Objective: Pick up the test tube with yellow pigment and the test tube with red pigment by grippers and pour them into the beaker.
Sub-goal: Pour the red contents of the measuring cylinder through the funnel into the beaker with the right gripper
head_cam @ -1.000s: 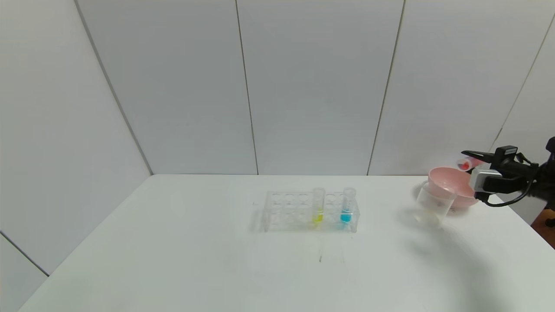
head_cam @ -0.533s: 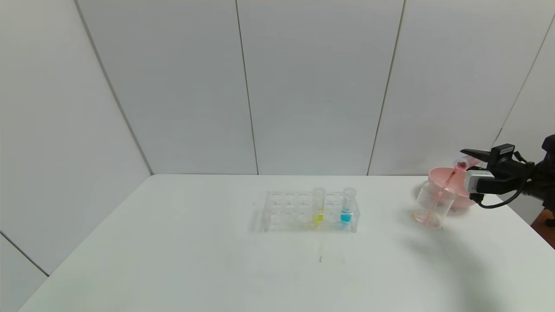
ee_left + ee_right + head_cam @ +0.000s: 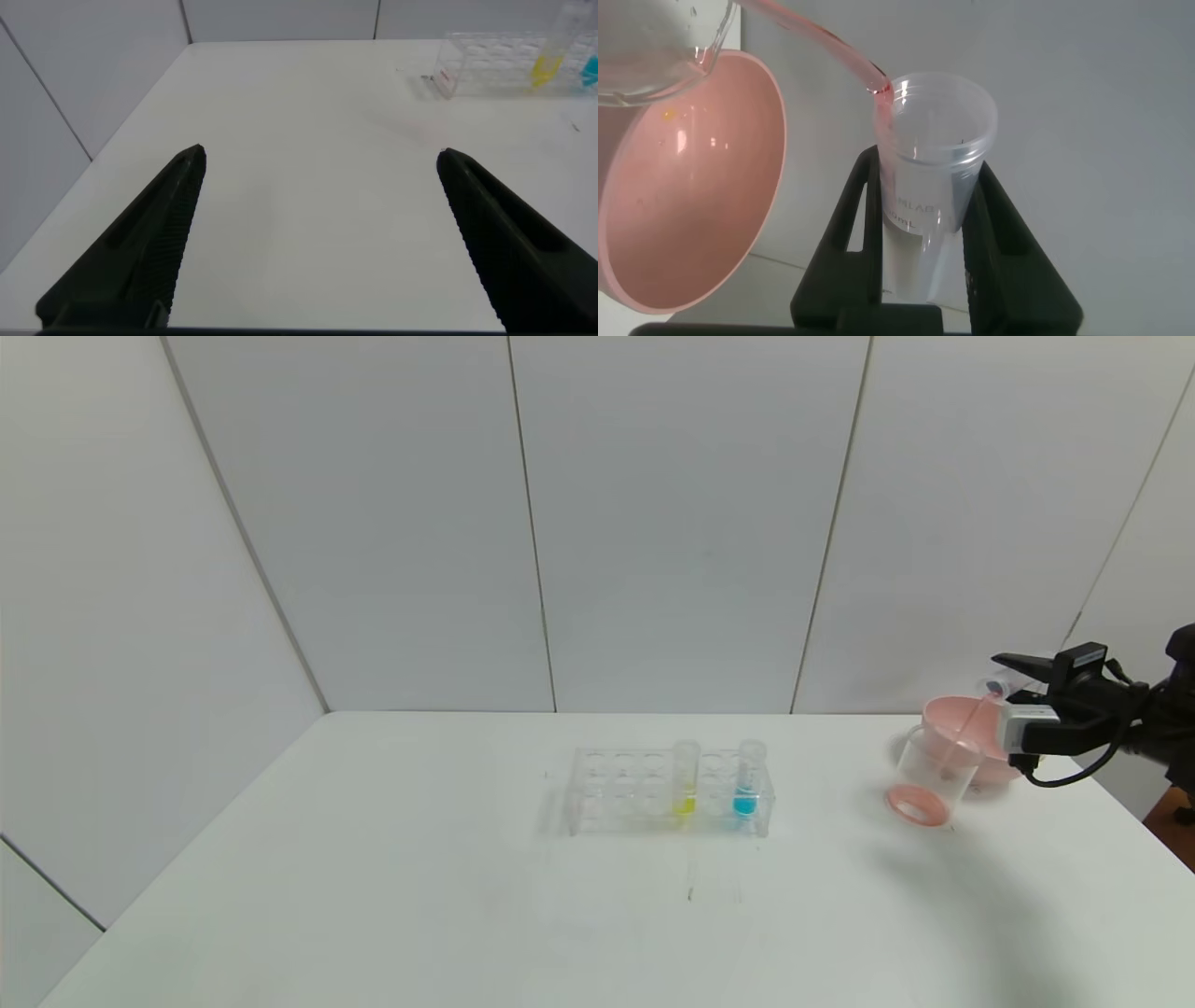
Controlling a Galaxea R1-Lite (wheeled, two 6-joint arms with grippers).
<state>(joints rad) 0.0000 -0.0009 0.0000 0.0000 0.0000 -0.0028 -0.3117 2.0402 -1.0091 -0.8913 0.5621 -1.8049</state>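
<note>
My right gripper (image 3: 1008, 677) is shut on the test tube with red pigment (image 3: 995, 688) and holds it tilted, mouth down, above the beaker (image 3: 934, 773). A thin red stream runs from the tube's mouth into the beaker, and red liquid lies at the beaker's bottom. In the right wrist view the tube (image 3: 924, 196) sits between my right gripper's (image 3: 931, 166) fingers and looks almost empty. The test tube with yellow pigment (image 3: 685, 782) stands upright in the clear rack (image 3: 616, 793); it also shows in the left wrist view (image 3: 545, 63). My left gripper (image 3: 320, 163) is open and empty over the table's left part.
A pink bowl (image 3: 971, 728) stands right behind the beaker, close under my right wrist; it shows in the right wrist view too (image 3: 691, 196). A tube with blue liquid (image 3: 746, 782) stands in the rack to the right of the yellow one. White walls close the back and sides.
The held tube has tipped further and its red liquid has run out in a stream. The beaker's bottom, clear before, now holds red liquid. The left arm has not moved.
</note>
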